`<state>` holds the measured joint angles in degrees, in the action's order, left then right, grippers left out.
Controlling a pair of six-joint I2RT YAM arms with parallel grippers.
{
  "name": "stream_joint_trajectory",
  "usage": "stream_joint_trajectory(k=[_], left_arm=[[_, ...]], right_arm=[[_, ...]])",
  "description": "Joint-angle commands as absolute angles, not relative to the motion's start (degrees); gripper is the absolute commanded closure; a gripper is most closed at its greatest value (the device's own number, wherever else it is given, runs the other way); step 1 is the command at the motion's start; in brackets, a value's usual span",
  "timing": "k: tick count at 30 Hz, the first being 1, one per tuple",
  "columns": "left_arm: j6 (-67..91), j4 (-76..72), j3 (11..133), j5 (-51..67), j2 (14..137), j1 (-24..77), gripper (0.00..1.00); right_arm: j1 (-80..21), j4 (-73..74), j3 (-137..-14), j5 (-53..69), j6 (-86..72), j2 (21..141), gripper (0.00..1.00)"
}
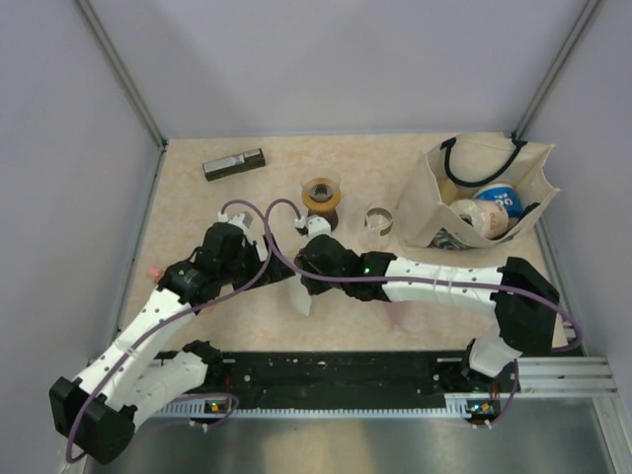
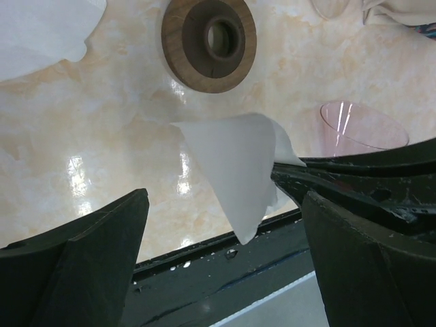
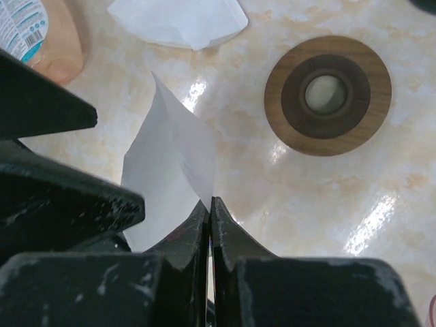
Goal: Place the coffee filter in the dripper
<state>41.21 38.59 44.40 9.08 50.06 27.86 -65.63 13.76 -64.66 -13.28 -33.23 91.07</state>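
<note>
Coffee filter [image 3: 170, 163], edge pinched by the right gripper [image 3: 210, 208], hangs before the wide-spread left gripper [image 2: 225, 199].

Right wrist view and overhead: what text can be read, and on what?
No text is readable.
Label on the bottle: small print, too blurred.
Items in the bag: blue marks, too small.
The filter and the box: no writing visible.
</note>
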Motion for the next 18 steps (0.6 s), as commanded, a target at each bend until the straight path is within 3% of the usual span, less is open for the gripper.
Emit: stream_joint_trajectory(k=[1,7,10,18], left_arm=[[39.99,35.16,45.79,8.87,51.50,28.39,0.01],[40.78,33.84,46.05,8.35,54.40,31.28,0.05],[40.96,34.53,46.23,6.60,56.24,32.17,0.16],[42.36,40.25,46.32,-3.33,55.72,32.08,0.33]], right_arm=[[-66.62,18.19,-68.38,-12.92,-35.77,86.66,1.00],[-66.71,17.84,-68.56,-12.30,-37.09,86.31,1.00],[-66.71,18.02,-68.82,-12.39,-36.91,86.13,1.00],[-66.71,18.99,-66.27,-14.41,-36.04,82.80,1.00]])
